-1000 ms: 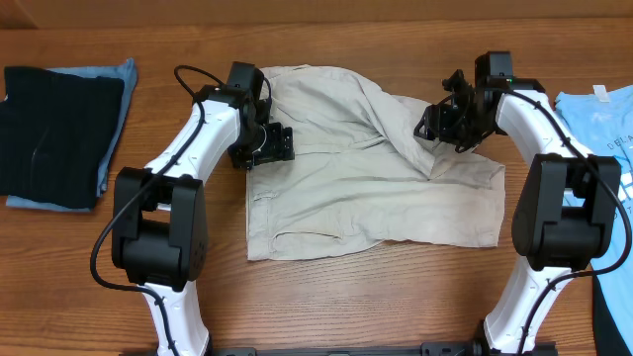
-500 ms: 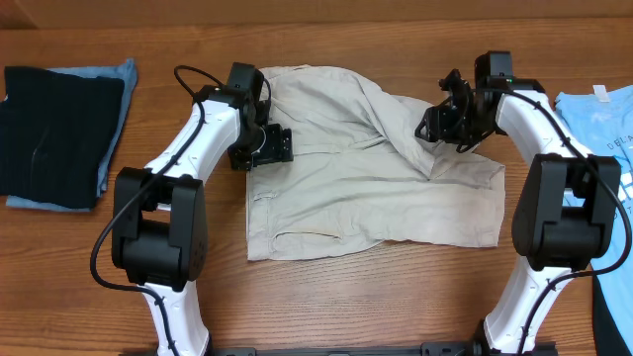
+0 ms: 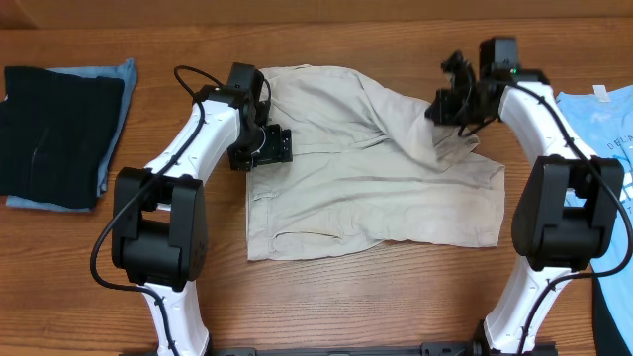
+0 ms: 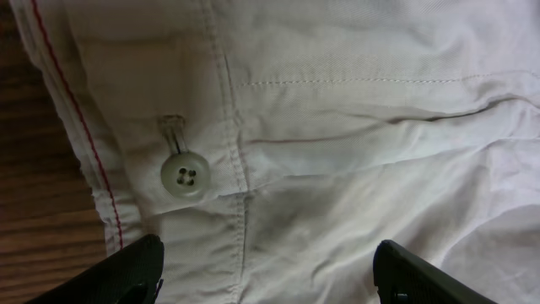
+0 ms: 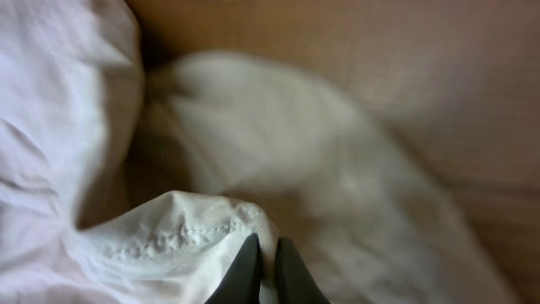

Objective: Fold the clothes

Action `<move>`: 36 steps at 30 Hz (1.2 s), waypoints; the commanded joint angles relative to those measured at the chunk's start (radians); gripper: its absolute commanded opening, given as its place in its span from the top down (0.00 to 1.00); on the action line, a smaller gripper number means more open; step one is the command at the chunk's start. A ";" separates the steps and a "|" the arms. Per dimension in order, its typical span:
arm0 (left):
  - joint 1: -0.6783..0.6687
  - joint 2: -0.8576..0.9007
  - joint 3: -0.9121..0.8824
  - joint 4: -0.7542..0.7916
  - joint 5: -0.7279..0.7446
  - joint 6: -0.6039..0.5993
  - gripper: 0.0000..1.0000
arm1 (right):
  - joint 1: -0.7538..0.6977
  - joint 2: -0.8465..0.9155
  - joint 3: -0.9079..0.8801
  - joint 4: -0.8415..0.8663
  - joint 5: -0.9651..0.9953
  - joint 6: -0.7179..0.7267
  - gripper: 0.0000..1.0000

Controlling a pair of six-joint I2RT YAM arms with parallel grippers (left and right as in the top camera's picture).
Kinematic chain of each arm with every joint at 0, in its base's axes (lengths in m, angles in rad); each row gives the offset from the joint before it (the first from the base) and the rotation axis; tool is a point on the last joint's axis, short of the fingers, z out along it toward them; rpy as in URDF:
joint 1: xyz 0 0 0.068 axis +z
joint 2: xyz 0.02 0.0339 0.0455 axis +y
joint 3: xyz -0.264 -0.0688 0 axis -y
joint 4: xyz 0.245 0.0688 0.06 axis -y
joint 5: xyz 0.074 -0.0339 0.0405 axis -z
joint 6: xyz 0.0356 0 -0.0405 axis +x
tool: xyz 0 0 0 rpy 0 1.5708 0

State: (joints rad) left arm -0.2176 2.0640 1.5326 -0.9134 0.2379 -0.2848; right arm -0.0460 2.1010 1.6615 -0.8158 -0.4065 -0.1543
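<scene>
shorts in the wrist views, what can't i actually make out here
Right wrist: beyond the hem pinched in the right pincer, the shorts are motion-blurred; folds unreadable.
Left wrist: left pincer cut off by the bottom edge; contact with the shorts unclear.
Overhead: blue T-shirt cropped by the right edge; its print unreadable.

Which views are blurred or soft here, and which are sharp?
Right wrist: shorts and table smeared, only the hem at the right gripper is fairly crisp. Left wrist: sharp, button and stitching clear. Overhead: sharp except the motion-blurred right gripper, even light, no harsh glare.
</scene>
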 commanded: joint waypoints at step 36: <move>-0.005 -0.005 0.238 -0.052 -0.183 0.003 0.50 | -0.008 -0.058 0.085 0.016 0.404 0.137 0.96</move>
State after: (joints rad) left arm -0.2176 2.0632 1.7664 -0.9108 0.1329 -0.2821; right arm -0.0486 1.9778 1.7763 -0.7670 0.0284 -0.0635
